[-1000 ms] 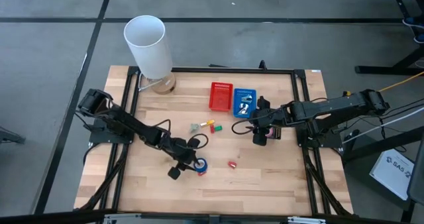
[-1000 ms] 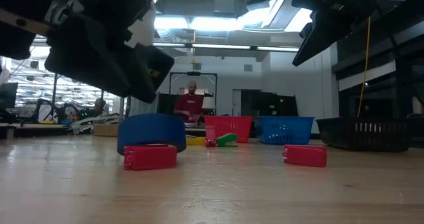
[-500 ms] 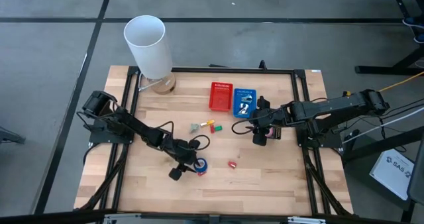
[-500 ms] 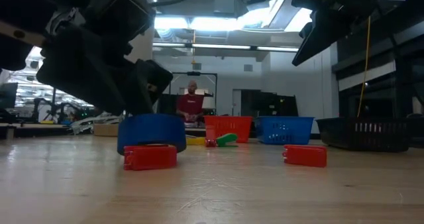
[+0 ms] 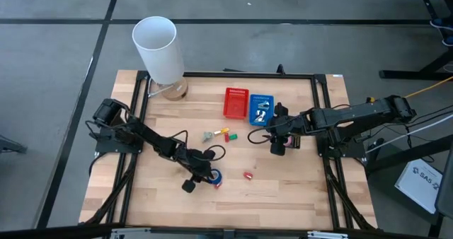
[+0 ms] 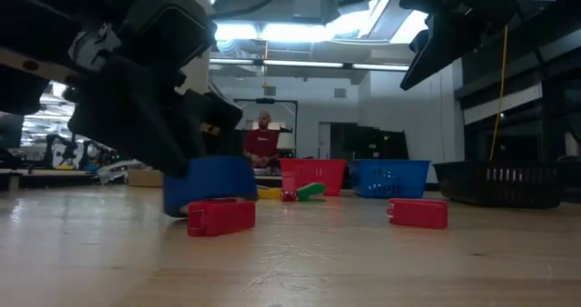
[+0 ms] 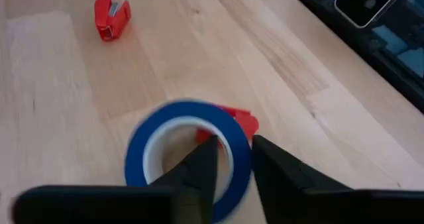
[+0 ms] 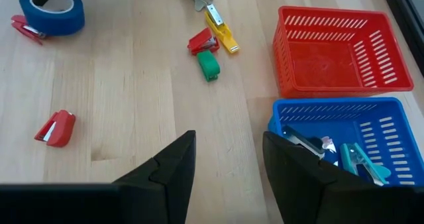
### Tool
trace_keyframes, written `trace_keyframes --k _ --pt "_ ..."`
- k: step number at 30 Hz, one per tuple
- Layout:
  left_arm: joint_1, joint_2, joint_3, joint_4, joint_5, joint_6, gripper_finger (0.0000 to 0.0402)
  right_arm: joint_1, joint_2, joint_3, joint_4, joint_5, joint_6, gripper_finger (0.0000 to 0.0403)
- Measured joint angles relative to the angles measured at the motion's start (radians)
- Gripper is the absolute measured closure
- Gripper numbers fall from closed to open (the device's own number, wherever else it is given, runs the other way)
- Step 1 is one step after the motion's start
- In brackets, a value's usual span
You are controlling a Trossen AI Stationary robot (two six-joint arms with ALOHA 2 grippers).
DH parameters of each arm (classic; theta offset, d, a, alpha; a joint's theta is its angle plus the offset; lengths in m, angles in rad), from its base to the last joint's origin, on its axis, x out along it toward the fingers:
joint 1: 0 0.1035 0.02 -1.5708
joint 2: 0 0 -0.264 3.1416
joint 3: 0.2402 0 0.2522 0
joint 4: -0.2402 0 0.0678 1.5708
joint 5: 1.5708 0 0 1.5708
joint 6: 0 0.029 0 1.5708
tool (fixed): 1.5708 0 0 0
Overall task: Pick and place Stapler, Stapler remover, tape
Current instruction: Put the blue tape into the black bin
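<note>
Two jaws of my left gripper (image 7: 228,168) straddle the blue tape (image 7: 189,151) wall, apart; I close squarely before lifting.

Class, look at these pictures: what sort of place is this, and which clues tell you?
Probably a robotics lab or workshop: a wooden table framed by dark rails, a big open hall with ceiling lights, and a person seated at a bench behind.

Light is bright and even from ceiling panels (image 6: 300,21) above the room. In the low view the near arms are dark and blurred. Shadows on the table (image 5: 283,189) are soft and faint.
</note>
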Motion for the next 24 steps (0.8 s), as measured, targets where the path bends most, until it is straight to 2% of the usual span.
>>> trace_keyframes --k 4,11,15,24 --pt "0.009 -0.001 0.000 -0.017 0.002 0.000 0.0375 0.000 0.000 0.000 0.000 0.000 -0.001 0.0226" --pt "0.026 -0.002 0.001 -0.031 0.001 0.010 0.0376 0.000 0.000 0.000 0.000 0.001 -0.001 0.0226" --pt "0.045 -0.021 0.000 -0.031 -0.025 0.073 0.0376 0.000 0.000 0.000 0.003 0.002 -0.001 0.0226" --pt "0.150 -0.185 -0.001 -0.098 -0.070 0.157 0.0376 0.000 0.000 0.000 0.132 0.012 -0.079 0.0226"
